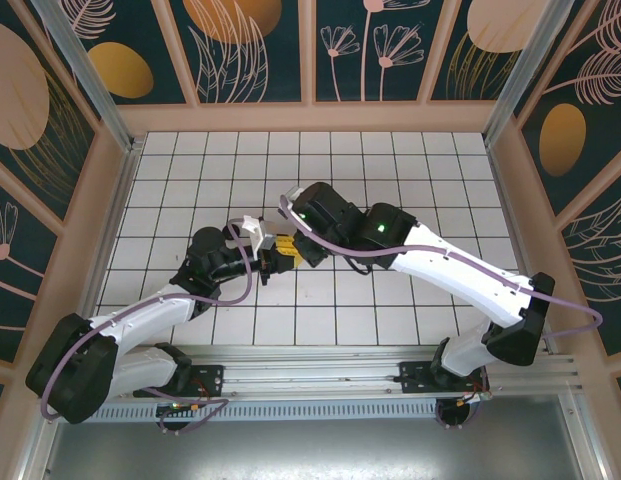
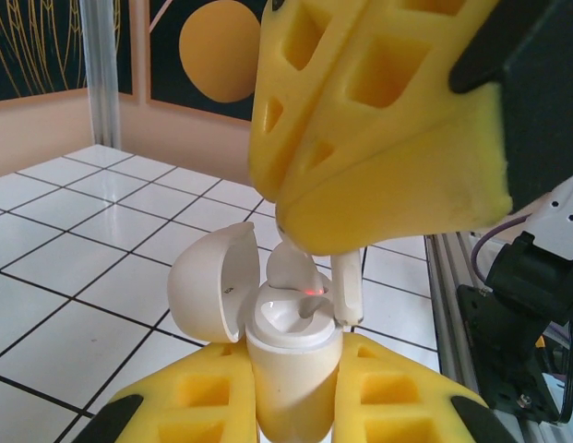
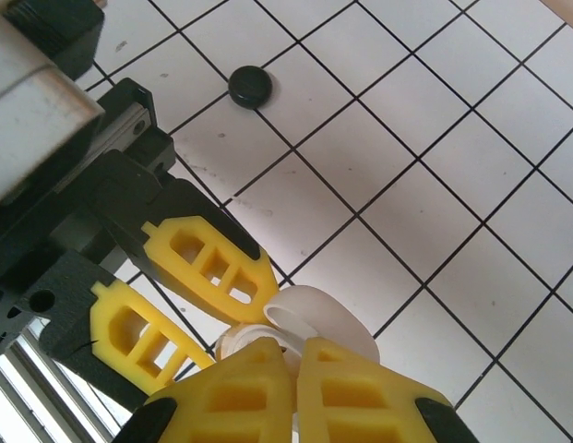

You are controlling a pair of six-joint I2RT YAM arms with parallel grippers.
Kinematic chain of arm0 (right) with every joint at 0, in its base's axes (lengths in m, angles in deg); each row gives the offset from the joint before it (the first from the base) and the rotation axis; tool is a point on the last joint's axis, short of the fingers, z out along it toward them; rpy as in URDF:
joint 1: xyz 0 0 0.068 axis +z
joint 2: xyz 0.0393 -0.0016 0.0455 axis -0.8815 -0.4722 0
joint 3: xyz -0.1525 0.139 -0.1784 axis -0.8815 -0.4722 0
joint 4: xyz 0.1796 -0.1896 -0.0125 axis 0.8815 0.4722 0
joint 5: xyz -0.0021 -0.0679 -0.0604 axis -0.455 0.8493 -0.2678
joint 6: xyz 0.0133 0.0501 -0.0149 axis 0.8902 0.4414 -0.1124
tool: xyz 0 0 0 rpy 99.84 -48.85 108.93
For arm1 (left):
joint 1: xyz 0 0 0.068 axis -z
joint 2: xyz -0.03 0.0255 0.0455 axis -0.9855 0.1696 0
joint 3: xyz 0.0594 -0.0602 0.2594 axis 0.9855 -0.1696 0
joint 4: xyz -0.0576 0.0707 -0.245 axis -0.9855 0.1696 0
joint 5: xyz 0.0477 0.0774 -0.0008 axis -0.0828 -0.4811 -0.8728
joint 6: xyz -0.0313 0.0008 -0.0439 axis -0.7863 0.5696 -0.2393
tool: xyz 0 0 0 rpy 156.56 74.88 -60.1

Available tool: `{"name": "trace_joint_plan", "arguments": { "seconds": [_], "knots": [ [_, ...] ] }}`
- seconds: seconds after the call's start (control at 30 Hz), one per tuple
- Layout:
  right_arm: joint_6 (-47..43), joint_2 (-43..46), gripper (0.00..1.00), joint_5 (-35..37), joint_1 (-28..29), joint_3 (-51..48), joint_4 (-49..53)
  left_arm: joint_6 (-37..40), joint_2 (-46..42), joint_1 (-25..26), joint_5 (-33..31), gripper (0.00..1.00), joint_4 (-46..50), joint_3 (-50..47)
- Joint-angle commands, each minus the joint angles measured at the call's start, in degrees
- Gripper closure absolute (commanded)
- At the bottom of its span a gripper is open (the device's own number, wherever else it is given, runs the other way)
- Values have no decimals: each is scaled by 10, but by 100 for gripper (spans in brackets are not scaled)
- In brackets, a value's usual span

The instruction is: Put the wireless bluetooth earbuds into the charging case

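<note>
Currently both arms meet over mid-counter, slightly left of centre in the top view. The left end effector is clamped on the charging case: one yellow finger on each side of the white body, case upright and lifted off the counter. The lid is hinged open and tipped to the left in the left wrist view.

The right end effector comes in from above with its yellow fingers pressed nearly together, a narrow pinch. A white earbud hangs from those tips. Its stem points down and sits right at the case's right rim, touching or just beside it; can't tell which.

A second whitish rounded bit sits in the case mouth directly under the right tips. Can't tell whether it is a seated bud or the head of the pinched one. A small red light glows just beside it inside the opening.

In the right wrist view a black disc lies flat on the white tiled counter, on a grout line, well apart from both end effectors and the case.
</note>
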Motion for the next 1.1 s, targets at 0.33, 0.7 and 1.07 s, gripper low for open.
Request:
{"name": "trace_joint_plan", "arguments": {
  "seconds": [0.33, 0.7, 1.07],
  "knots": [
    [-22, 16, 94, 36, 1, -11, -9, -7, -13, -1, 33, 100, -15, 20],
    [-16, 12, 94, 25, 17, -34, -15, -13, -22, -1, 19, 100, -24, 15],
    [-19, 13, 94, -1, 27, -44, -27, -15, -26, -1, 12, 100, -25, 16]
  ]
}}
